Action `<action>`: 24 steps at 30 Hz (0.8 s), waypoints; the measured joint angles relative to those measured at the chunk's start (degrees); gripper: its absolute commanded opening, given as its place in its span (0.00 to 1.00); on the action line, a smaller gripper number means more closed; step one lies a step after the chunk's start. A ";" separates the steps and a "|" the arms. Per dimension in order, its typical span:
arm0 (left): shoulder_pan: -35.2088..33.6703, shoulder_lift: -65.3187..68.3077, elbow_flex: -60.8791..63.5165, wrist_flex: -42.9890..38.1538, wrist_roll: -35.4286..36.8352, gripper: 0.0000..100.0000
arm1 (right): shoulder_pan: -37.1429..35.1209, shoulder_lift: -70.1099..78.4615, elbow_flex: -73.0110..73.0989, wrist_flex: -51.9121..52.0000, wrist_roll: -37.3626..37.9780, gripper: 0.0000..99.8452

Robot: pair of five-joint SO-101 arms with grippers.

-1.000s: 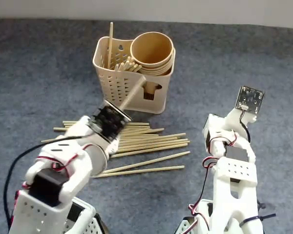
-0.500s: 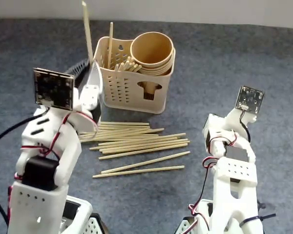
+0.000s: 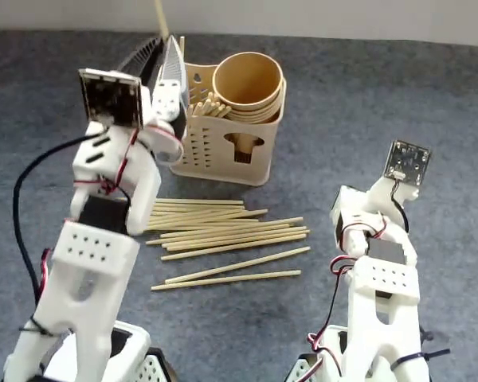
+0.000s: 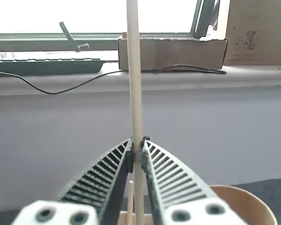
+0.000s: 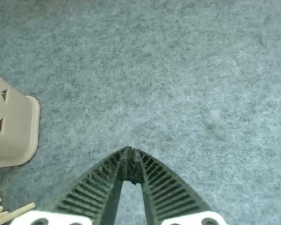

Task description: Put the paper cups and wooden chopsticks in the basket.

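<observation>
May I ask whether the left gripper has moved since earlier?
Yes: the left gripper, holding a chopstick, moved from before the basket up beside its left wall.

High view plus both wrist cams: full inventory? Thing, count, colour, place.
basket: 1, cream, back centre of the mat
paper cups: nested stack, count unclear, tan, in the basket's right side
chopsticks in basket: several, pale wood, beside the cups
loose chopsticks: a dozen or so, pale wood, lying on the mat in front of the basket
held chopstick: 1, pale wood, upright by the basket's left edge
mat: 1, grey, covers the table
cardboard box: 1, brown, on the ledge behind
left gripper: black fingers, shut on the held chopstick
right gripper: black fingers, shut, empty, over bare mat
</observation>
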 measured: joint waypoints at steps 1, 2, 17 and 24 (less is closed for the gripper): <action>-0.26 1.49 -1.41 -0.35 0.00 0.01 | 0.00 0.00 0.00 0.00 0.00 0.01; -0.35 3.08 -2.64 -0.62 0.00 0.01 | 0.00 0.00 0.00 0.00 0.00 0.01; -3.16 14.95 -5.54 4.22 0.00 0.10 | 0.00 -0.09 2.02 -4.66 0.00 0.01; -3.60 14.95 -12.75 21.89 0.00 0.11 | 0.18 -0.09 2.20 -5.27 2.81 0.01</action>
